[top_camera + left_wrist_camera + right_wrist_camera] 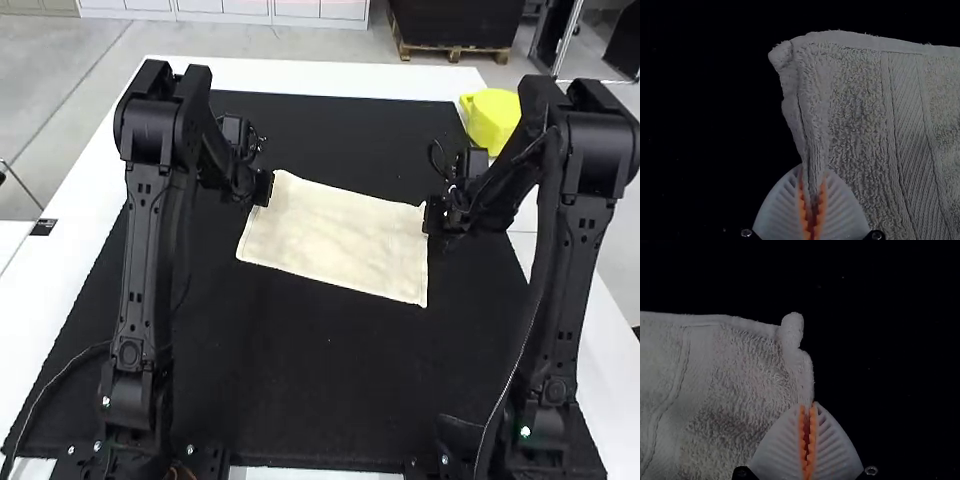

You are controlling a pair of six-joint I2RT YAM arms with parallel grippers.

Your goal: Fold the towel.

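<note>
Cream-coloured, the towel lies flat around mid-frame, the left gripper clamped on its left edge, the right gripper pinching its right edge.

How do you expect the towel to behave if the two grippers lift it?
The towel will probably hang floppy, since its edge puckers softly where the left gripper pinches it. It is unlikely to slip easily, given its looped, rough pile. It should be fairly light, being a thin cloth lying nearly flat.
</note>
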